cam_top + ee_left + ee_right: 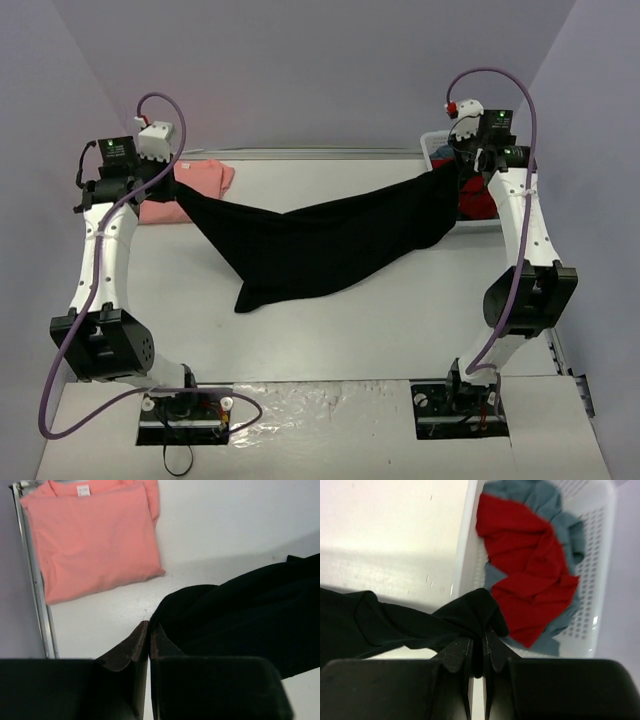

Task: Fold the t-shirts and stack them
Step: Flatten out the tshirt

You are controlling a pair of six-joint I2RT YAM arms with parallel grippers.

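The pink t-shirt (95, 545) bears an illegible label (83, 490).

Matt black cloth tee (330, 245); perforated white plastic basket (600, 565).

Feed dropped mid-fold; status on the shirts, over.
Left gripper and right gripper shut, one on each end of black t-shirt, slung between them. Pink t-shirt folded, far left. Basket of clothes below right gripper.
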